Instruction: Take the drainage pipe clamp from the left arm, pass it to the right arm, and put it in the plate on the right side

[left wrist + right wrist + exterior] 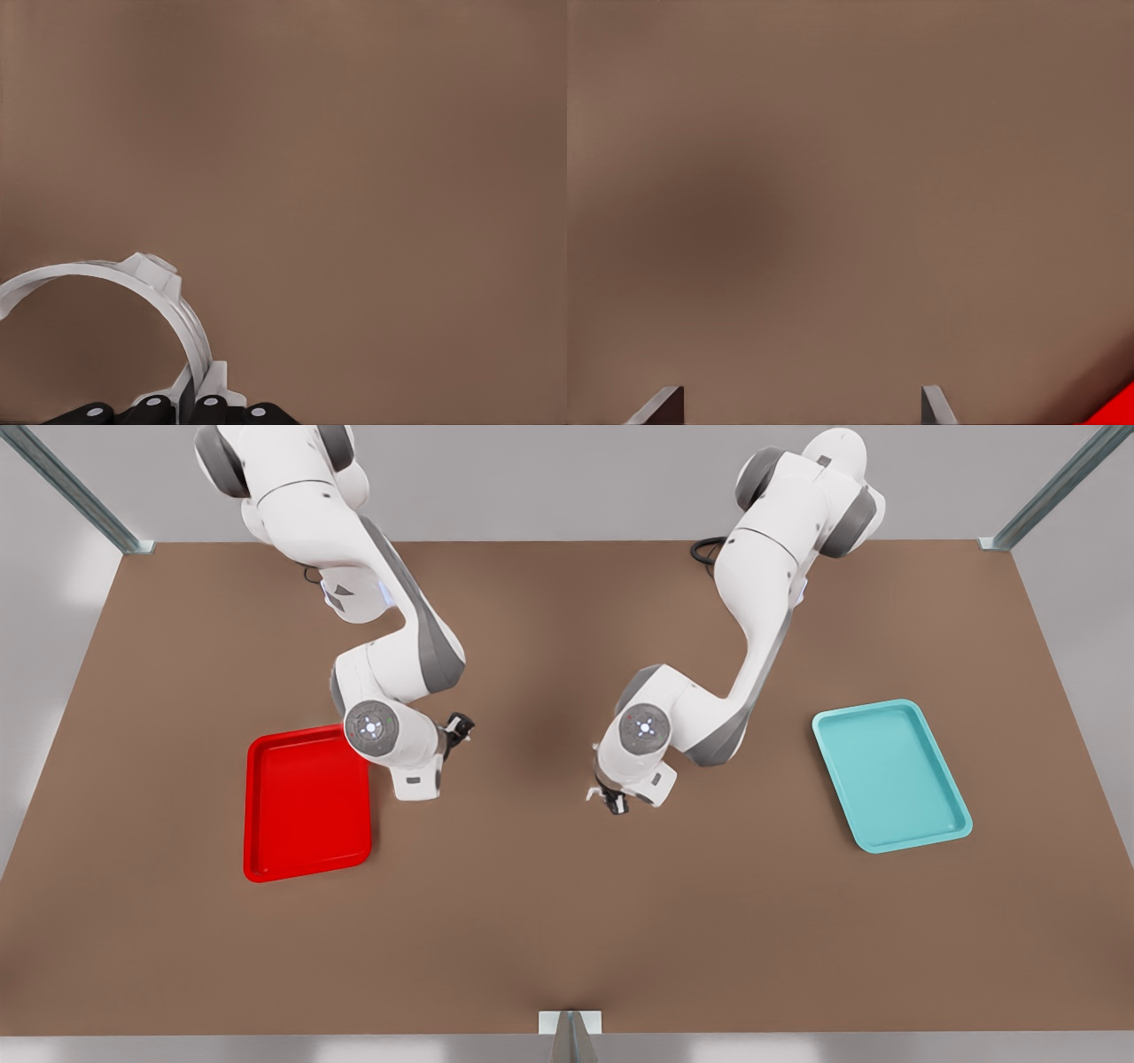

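The drainage pipe clamp (pixel 168 301) is a thin white curved strap with a small lug on its arc. My left gripper (pixel 186 412) is shut on one end of it. In the front view that gripper (pixel 611 802) hangs above the table's middle, and the clamp (pixel 591 794) shows as a white speck at its tip. My right gripper (pixel 459 731) hovers at the front view's left, just off the red plate's (pixel 306 806) far corner. It is open (pixel 802 407) with bare table between its fingertips. A corner of the plate (pixel 1116 412) shows in the right wrist view.
A teal tray (pixel 890 775) lies at the front view's right, with nothing in it. Brown table stretches between the two grippers. Metal frame posts stand at the table's far corners, and a bracket (pixel 570 1023) sits at the near edge.
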